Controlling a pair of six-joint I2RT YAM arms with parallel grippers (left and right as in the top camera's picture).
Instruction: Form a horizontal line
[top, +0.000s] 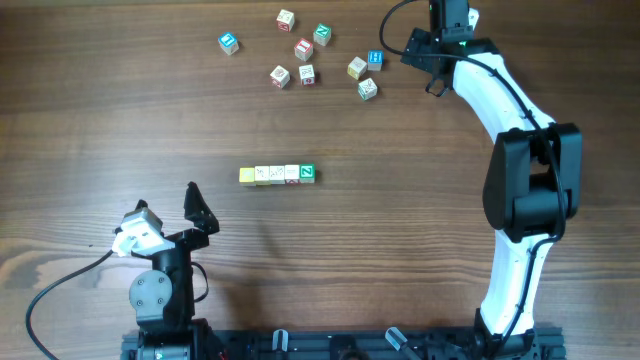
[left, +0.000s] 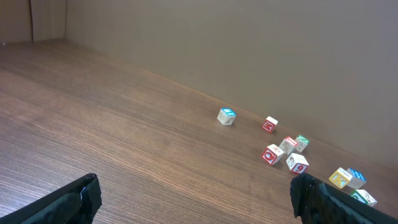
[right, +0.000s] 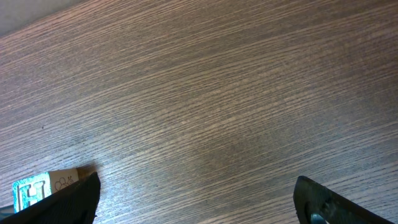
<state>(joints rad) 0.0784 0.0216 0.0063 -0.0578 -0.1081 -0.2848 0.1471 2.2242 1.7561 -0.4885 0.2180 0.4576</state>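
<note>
The horizontal line (top: 277, 174) is a straight row of five small cubes at the table's middle, with a yellowish cube (top: 247, 175) at its left end, three pale ones, and a green-faced cube (top: 307, 173) at its right end. My left gripper (top: 168, 208) is open and empty, below and left of the row. In the left wrist view (left: 199, 205) only bare table lies between its fingers. My right gripper (top: 422, 64) is open and empty at the far right. In the right wrist view (right: 196, 205) a blue-faced cube (right: 34, 190) sits just outside its left finger.
Several loose cubes lie scattered at the far middle, among them a blue-faced one (top: 229, 43), a red-faced one (top: 304, 48), a green-faced one (top: 322, 34) and another blue-faced one (top: 375, 59). The left wrist view shows this cluster (left: 292, 149) ahead to the right.
</note>
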